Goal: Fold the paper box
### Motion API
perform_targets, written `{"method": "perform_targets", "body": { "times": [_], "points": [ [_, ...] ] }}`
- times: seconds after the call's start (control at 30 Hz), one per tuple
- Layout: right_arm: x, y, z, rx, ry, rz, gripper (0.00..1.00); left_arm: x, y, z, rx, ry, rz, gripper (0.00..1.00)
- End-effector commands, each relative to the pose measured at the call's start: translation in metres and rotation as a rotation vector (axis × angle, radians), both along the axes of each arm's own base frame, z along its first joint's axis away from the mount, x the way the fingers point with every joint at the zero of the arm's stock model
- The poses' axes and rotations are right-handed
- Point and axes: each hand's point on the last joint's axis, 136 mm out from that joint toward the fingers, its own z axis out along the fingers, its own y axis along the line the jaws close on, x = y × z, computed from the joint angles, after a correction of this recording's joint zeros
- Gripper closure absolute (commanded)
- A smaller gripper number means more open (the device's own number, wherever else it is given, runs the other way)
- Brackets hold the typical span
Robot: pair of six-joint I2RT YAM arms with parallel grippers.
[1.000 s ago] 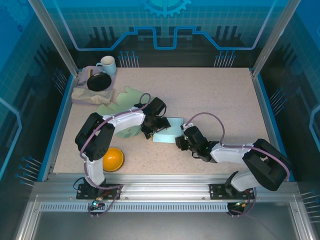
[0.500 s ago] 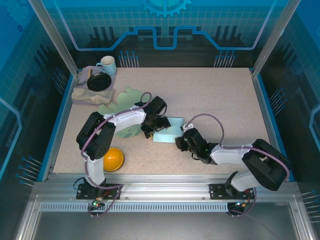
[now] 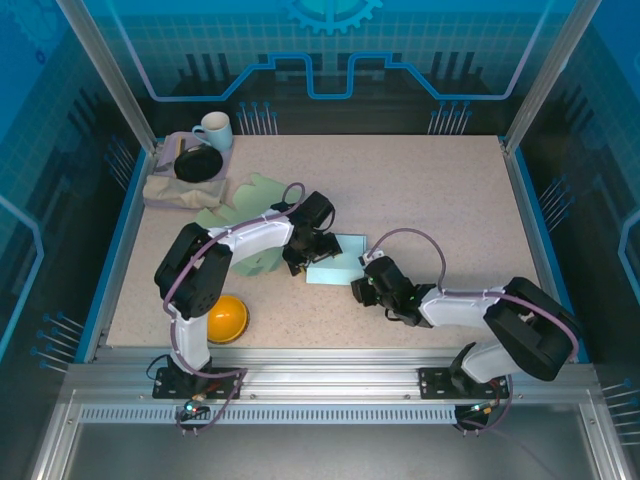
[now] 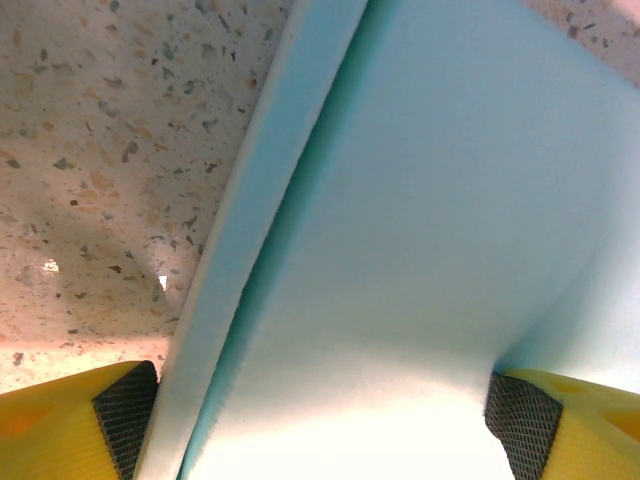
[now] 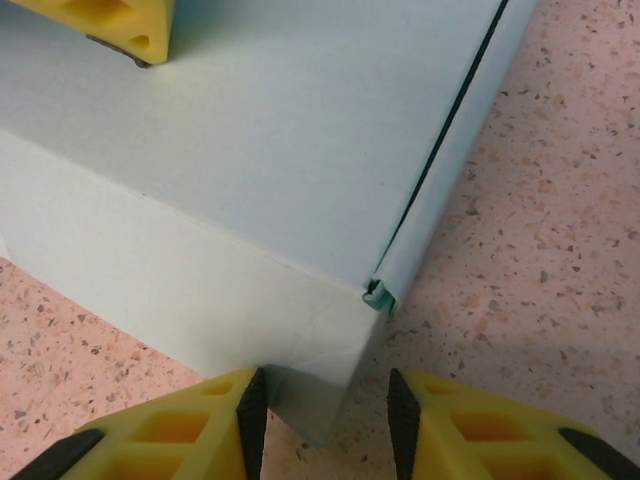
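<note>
the paper box [image 3: 336, 260], pale blue and closed up flat, lies near the middle of the speckled table [image 3: 450, 200], with an arm at each side. the left gripper [image 3: 305, 255] reaches it from the left. in the left wrist view this gripper [image 4: 325, 415] straddles the box, one black pad [image 4: 125, 410] against its folded edge and the other against its far face. the right gripper [image 3: 362, 285] sits at the box's near right corner. in the right wrist view this gripper [image 5: 325, 410] is slightly spread around that corner: one pad [image 5: 252, 410] is on the wall, and a sliver of table shows between the corner and the other pad. a tab pokes out of the seam just above the corner. to the left, a green sheet [image 3: 250, 205] lies under the left arm, just beside the box. an orange bowl [image 3: 225, 318] rests near the left arm's base, well apart from the box. at the far left corner a lavender tray [image 3: 168, 148] lies on a beige cloth [image 3: 180, 192] and holds a black bowl [image 3: 198, 163], with a mug [image 3: 214, 130] at its far edge. i cannot tell what is in either one.
</note>
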Motion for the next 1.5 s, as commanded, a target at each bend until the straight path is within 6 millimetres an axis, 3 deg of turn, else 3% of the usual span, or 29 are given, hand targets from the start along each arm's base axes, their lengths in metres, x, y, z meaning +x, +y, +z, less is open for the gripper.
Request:
{"method": "perform_targets", "body": {
  "times": [0.0, 0.2, 0.37, 0.53, 0.8, 0.97, 1.17, 1.47],
  "points": [
    [-0.003, -0.008, -0.012, -0.072, 0.025, -0.009, 0.6, -0.04, 0.06, -0.062, 0.276, 0.181, 0.02, 0.11],
    [-0.001, -0.021, -0.019, -0.11, 0.042, -0.09, 0.58, -0.044, 0.065, -0.068, 0.295, 0.189, 0.031, 0.11],
    [0.003, -0.021, -0.016, -0.097, 0.041, -0.116, 0.57, -0.047, 0.068, -0.07, 0.309, 0.198, 0.028, 0.11],
    [0.018, -0.017, -0.005, -0.047, 0.041, -0.135, 0.57, -0.05, 0.068, -0.072, 0.304, 0.21, 0.026, 0.11],
    [0.05, -0.03, -0.005, 0.014, 0.072, -0.201, 0.57, -0.057, 0.066, -0.072, 0.303, 0.217, -0.005, 0.11],
    [0.061, -0.027, -0.003, 0.024, 0.071, -0.183, 0.57, -0.059, 0.063, -0.074, 0.287, 0.221, -0.018, 0.11],
    [0.063, -0.017, 0.006, 0.073, 0.084, -0.149, 0.56, -0.06, 0.059, -0.075, 0.266, 0.228, -0.007, 0.12],
    [0.047, -0.013, 0.027, 0.103, 0.103, -0.146, 0.51, -0.057, 0.055, -0.079, 0.251, 0.235, 0.038, 0.12]
  ]
}}
